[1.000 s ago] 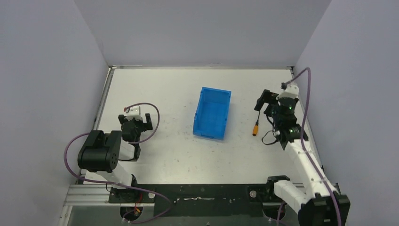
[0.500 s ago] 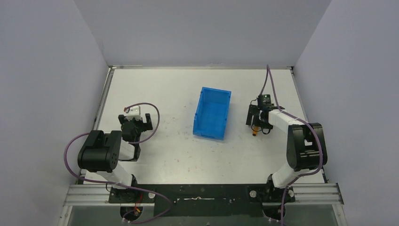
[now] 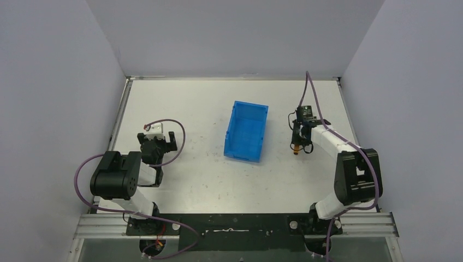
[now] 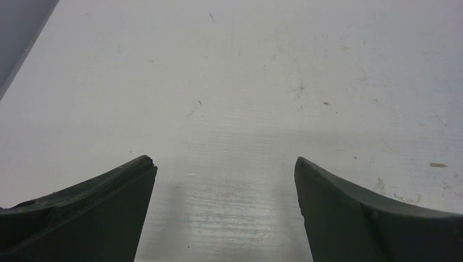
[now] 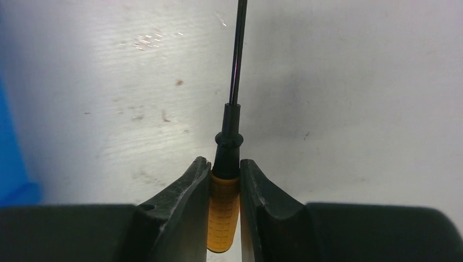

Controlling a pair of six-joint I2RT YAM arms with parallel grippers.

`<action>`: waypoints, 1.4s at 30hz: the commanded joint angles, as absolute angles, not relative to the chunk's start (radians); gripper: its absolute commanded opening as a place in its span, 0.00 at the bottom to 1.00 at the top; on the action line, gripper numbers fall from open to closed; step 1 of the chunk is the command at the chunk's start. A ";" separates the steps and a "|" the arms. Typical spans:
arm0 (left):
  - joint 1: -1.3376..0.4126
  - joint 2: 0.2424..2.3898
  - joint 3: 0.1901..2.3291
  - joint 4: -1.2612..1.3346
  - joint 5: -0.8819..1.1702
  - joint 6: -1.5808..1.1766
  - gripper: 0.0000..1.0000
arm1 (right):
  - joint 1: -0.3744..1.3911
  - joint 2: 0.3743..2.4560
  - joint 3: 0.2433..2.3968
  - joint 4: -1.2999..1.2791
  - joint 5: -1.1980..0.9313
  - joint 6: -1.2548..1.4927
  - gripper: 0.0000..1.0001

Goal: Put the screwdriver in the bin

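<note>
The screwdriver (image 5: pixel 224 210) has a short orange handle and a thin black shaft running away from the camera over the table. My right gripper (image 5: pixel 225 169) is shut on that handle, both fingers pressed against its sides. From above, the right gripper (image 3: pixel 298 143) sits low at the table, right of the bin, with the orange handle end (image 3: pixel 295 152) showing below it. The bright blue bin (image 3: pixel 246 130) stands open-topped in the middle of the table. My left gripper (image 4: pixel 224 164) is open over bare table, nothing between its fingers, and appears in the top view at the left gripper (image 3: pixel 157 143).
A blue sliver of the bin (image 5: pixel 11 164) shows at the left edge of the right wrist view. Purple cables (image 3: pixel 180 139) loop round both arms. Grey walls close the table on three sides, and a metal rail (image 3: pixel 120 117) runs along its left edge.
The right gripper has come down over the screwdriver and shut on its orange handle; it stood wide open a second ago. The left arm has not moved.
</note>
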State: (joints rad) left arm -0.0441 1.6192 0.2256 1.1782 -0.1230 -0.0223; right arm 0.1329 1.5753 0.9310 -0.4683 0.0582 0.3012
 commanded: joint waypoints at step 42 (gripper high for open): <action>-0.046 1.612 0.250 1.218 -0.118 -0.028 0.97 | 0.671 1.972 1.385 -0.429 0.129 0.435 0.20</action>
